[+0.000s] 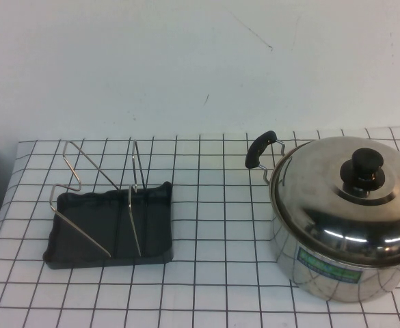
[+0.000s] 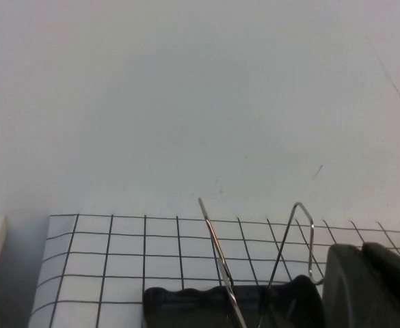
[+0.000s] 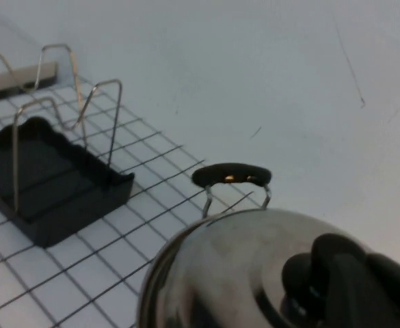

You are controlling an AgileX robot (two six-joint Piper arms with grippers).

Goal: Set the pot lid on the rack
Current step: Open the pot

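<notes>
The shiny steel domed pot lid (image 1: 347, 188) with black knob (image 1: 362, 167) is sitting on the steel pot (image 1: 336, 266), on the right of the grid-patterned bench (image 1: 213, 273). The black-tray wire rack (image 1: 111, 219) is standing well apart to the left. The right pincer (image 3: 364, 287) is still away from the knob and the left pincer (image 2: 370, 287) away from the rack; cannot tell either's opening.

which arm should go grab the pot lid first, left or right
Right, probably. The pot lid sits on the pot on the robot's right, though the right end effector is still away from its knob. The left end effector is away from the rack.
</notes>
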